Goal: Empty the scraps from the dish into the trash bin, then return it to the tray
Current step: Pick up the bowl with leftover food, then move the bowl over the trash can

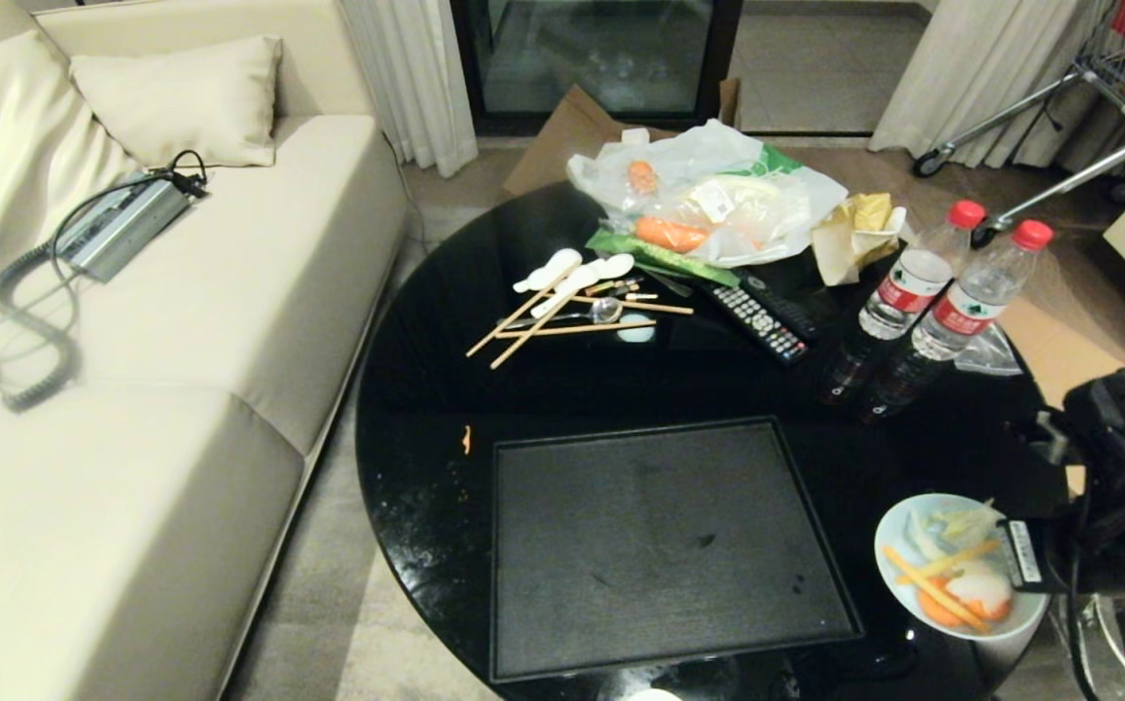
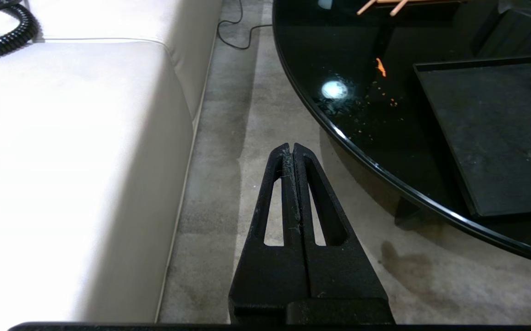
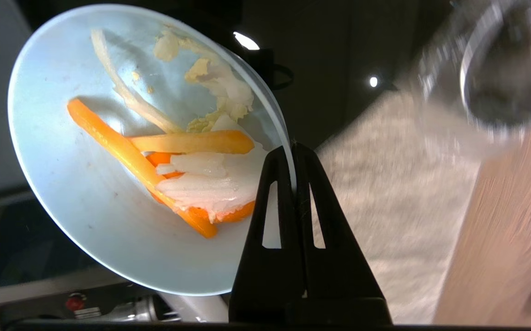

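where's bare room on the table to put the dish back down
The tray holds nothing. The table's near left, between tray and rim, has only one orange scrap. A bare band runs between tray and chopsticks. The far side is crowded: bag, remote, bottles. The right gripper holds the dish.

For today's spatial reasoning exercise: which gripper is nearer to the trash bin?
Right. The right gripper, shut on the dish's rim, hangs just beside the trash bin. The left gripper is shut over the floor by the sofa, across the table from it.
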Controlling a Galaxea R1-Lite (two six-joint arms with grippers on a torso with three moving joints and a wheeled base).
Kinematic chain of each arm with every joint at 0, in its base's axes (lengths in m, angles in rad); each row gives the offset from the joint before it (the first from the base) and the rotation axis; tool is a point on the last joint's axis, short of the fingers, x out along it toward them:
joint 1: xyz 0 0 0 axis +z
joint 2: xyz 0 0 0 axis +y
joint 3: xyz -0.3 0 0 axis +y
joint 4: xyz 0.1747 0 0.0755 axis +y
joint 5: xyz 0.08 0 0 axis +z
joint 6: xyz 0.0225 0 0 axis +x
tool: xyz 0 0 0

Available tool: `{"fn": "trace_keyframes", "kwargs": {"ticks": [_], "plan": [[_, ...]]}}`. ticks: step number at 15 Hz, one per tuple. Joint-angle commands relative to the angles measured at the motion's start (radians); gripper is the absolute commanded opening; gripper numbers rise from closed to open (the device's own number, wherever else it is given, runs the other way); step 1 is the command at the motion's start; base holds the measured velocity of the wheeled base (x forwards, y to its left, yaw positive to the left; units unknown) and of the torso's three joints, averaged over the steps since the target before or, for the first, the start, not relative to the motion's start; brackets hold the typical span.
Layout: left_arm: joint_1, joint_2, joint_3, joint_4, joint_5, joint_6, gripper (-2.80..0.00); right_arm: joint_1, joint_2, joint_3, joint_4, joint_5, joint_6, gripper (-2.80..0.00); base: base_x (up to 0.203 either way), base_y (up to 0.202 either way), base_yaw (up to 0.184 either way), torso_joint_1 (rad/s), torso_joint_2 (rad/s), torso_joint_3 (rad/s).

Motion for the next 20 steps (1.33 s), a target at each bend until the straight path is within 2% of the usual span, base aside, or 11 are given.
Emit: {"fn": "trace_keyframes", "kwargs": {"ticks": [1, 3, 10, 12, 14, 20], "plan": [[0.0, 0.0, 0.0, 0.0, 0.0, 0.0, -2.8, -0.027, -0.146, 0.083, 0.011, -0.004, 0.025, -2.8, 0.0, 0.0, 0.0, 0.0, 0.0, 0.0], [0.0, 0.0, 0.0, 0.0, 0.0, 0.0, -2.8, -0.032, -0.228, 0.144, 0.014, -0.004, 0.048, -2.8, 0.0, 0.0, 0.0, 0.0, 0.0, 0.0], [0.0, 0.0, 0.0, 0.0, 0.0, 0.0, -2.8, -0.032, -0.327, 0.257, 0.049, 0.008, 0.25, -2.8, 0.0, 0.0, 0.0, 0.0, 0.0, 0.0], [0.0, 0.0, 0.0, 0.0, 0.0, 0.0, -2.8, -0.031, -0.383, 0.278, 0.066, 0.015, 0.259, -2.8, 0.0, 0.0, 0.0, 0.0, 0.0, 0.0], [0.0, 0.0, 0.0, 0.0, 0.0, 0.0, -2.8, -0.033, -0.415, 0.278, 0.091, 0.093, 0.261, -2.8, 0.0, 0.0, 0.0, 0.0, 0.0, 0.0], [0.0, 0.0, 0.0, 0.0, 0.0, 0.0, -2.8, -0.033, -0.422, 0.273, 0.093, 0.093, 0.271, -2.8, 0.0, 0.0, 0.0, 0.0, 0.0, 0.0]]}}
